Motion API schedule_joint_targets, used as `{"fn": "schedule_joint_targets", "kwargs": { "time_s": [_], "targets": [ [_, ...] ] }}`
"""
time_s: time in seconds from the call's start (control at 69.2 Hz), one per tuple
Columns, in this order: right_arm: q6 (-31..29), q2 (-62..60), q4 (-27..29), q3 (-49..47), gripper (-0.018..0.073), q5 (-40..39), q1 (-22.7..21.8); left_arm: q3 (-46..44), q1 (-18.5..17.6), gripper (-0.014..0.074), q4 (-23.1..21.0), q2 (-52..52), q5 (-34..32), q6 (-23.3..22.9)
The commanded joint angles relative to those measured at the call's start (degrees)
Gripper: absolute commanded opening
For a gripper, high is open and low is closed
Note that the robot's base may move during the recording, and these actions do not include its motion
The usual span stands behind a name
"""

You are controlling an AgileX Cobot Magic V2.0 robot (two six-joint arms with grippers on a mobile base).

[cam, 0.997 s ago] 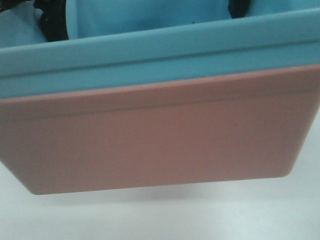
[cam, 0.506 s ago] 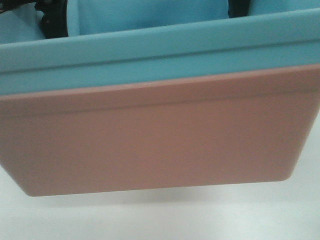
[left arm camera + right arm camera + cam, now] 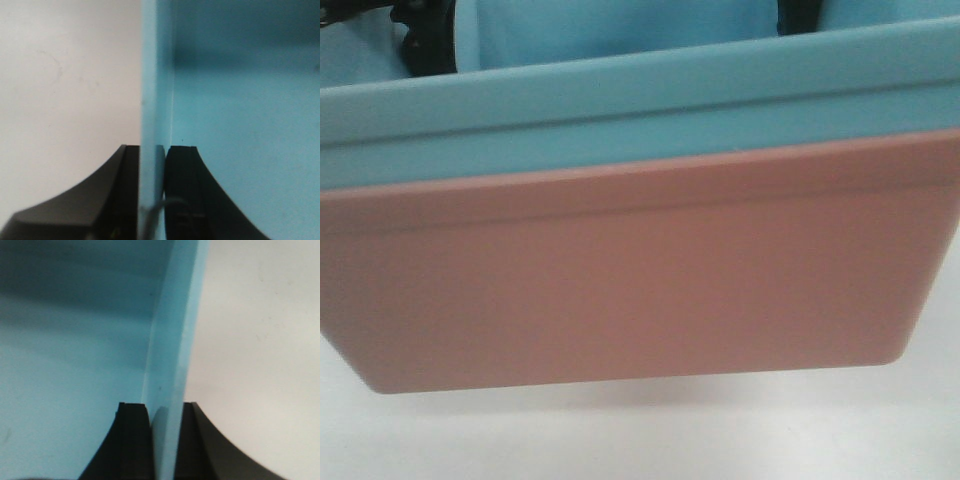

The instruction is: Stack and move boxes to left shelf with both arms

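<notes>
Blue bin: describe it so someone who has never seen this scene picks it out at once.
In the front view, a white surface shows below a stack of two bins filling the frame. The blue bin is the upper one, nested inside the pink bin. Unlike the pink one, its walls are pinched by the left hand and the right hand.

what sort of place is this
Hard to say; probably a lab or storage workbench. All that shows is a plain white surface and a light blue bin nested in a pink bin.
</notes>
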Motion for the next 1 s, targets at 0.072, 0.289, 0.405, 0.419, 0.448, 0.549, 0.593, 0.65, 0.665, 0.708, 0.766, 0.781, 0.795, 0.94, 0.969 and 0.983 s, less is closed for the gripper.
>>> {"fn": "schedule_joint_targets", "kwargs": {
  "time_s": [0.072,0.289,0.405,0.419,0.448,0.549,0.593,0.65,0.665,0.708,0.766,0.781,0.795,0.94,0.969,0.983],
  "targets": [
    [-0.3,-1.8,3.1,-2.5,0.0053,-12.8,1.5,-3.0,-2.2,-0.0010,-1.2,-2.0,-15.0,-0.6],
    [-0.3,-1.8,3.1,-2.5,0.0053,-12.8,1.5,-3.0,-2.2,-0.0010,-1.2,-2.0,-15.0,-0.6],
    [-0.3,-1.8,3.1,-2.5,0.0053,-12.8,1.5,-3.0,-2.2,-0.0010,-1.2,-2.0,-15.0,-0.6],
    [-0.3,-1.8,3.1,-2.5,0.0053,-12.8,1.5,-3.0,-2.2,-0.0010,-1.2,-2.0,-15.0,-0.6],
    [-0.3,-1.8,3.1,-2.5,0.0053,-12.8,1.5,-3.0,-2.2,-0.0010,-1.2,-2.0,-15.0,-0.6],
    [-0.3,-1.8,3.1,-2.5,0.0053,-12.8,1.5,-3.0,-2.2,-0.0010,-1.2,-2.0,-15.0,-0.6],
    [-0.3,-1.8,3.1,-2.5,0.0053,-12.8,1.5,-3.0,-2.2,-0.0010,-1.2,-2.0,-15.0,-0.6],
    [-0.3,-1.8,3.1,-2.5,0.0053,-12.8,1.5,-3.0,-2.2,-0.0010,-1.2,-2.0,-15.0,-0.6],
    [-0.3,-1.8,3.1,-2.5,0.0053,-12.8,1.5,-3.0,-2.2,-0.0010,-1.2,-2.0,-15.0,-0.6],
    [-0.3,-1.8,3.1,-2.5,0.0053,-12.8,1.5,-3.0,-2.2,-0.0010,-1.2,-2.0,-15.0,-0.6],
    [-0.3,-1.8,3.1,-2.5,0.0053,-12.8,1.5,-3.0,-2.2,-0.0010,-1.2,-2.0,-15.0,-0.6],
    [-0.3,-1.8,3.1,-2.5,0.0053,-12.8,1.5,-3.0,-2.2,-0.0010,-1.2,-2.0,-15.0,-0.6],
    [-0.3,-1.8,3.1,-2.5,0.0053,-12.8,1.5,-3.0,-2.2,-0.0010,-1.2,-2.0,-15.0,-0.6],
    [-0.3,-1.8,3.1,-2.5,0.0053,-12.8,1.5,-3.0,-2.2,-0.0010,-1.2,-2.0,-15.0,-0.6],
    [-0.3,-1.8,3.1,-2.5,0.0053,-12.8,1.5,-3.0,-2.2,-0.0010,-1.2,-2.0,-15.0,-0.6],
    [-0.3,-1.8,3.1,-2.5,0.0053,-12.8,1.5,-3.0,-2.2,-0.0010,-1.2,-2.0,-15.0,-0.6]
  ]
}}
